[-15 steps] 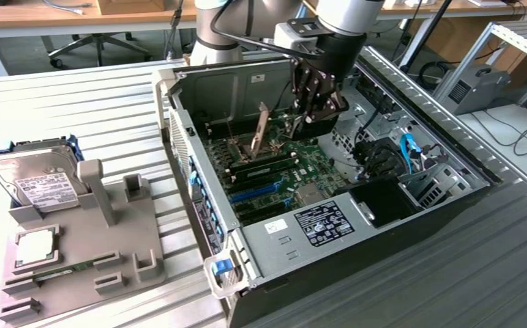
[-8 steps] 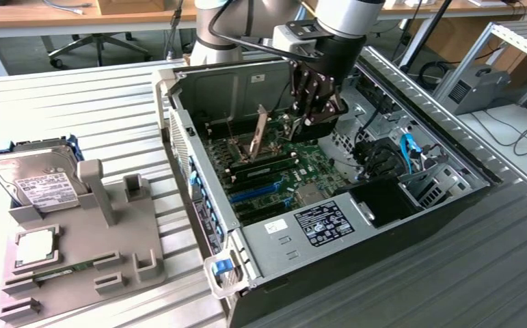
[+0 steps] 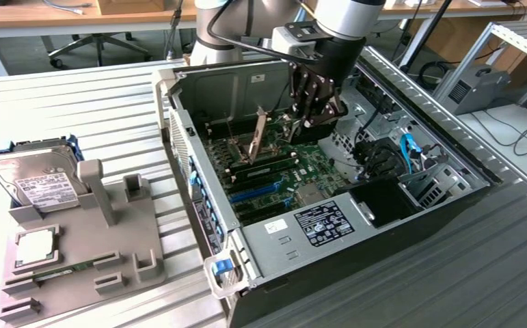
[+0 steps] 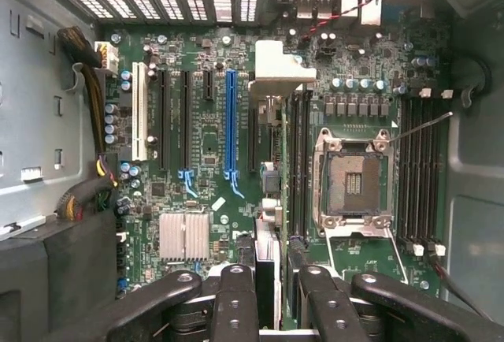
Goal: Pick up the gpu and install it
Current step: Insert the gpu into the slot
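Dark-faced gpu [image 4: 272, 224]: held edge-on between the fingers of the tool [image 4: 272, 295], standing upright above the green motherboard [image 4: 205, 153], its pale metal end bracket [image 4: 277, 70] toward the case's slotted rear wall. Card sits between the blue expansion slot [image 4: 230, 121] and the open CPU socket [image 4: 352, 180], close over a dark slot; whether it is seated cannot be told.
Tool [image 3: 316, 113]: closed on the gpu, lowered inside the open computer case [image 3: 245, 260].
Grey parts fixture [image 3: 90, 239]: on the ribbed metal tabletop [image 3: 72, 116], at the exterior view's left, well apart from the case; carries a silver hard drive [image 3: 39, 181] in a blue frame.
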You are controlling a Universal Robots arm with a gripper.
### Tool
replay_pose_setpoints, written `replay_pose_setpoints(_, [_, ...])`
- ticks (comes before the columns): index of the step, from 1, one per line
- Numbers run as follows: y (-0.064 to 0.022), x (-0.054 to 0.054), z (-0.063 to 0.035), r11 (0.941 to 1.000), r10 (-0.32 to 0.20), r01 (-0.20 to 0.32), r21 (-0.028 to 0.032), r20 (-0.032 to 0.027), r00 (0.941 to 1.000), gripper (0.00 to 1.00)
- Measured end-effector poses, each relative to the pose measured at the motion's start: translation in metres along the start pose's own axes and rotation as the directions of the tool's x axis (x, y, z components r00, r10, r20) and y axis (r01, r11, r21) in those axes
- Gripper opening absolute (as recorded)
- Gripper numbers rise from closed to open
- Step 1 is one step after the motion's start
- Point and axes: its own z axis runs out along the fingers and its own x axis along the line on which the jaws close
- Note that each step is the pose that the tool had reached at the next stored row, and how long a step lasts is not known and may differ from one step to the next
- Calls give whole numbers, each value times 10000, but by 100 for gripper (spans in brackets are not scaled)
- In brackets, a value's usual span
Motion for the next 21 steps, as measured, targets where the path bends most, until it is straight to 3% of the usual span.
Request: replay_pose_setpoints(21, [72,73,13,10000,0,0,1,1,10000,26])
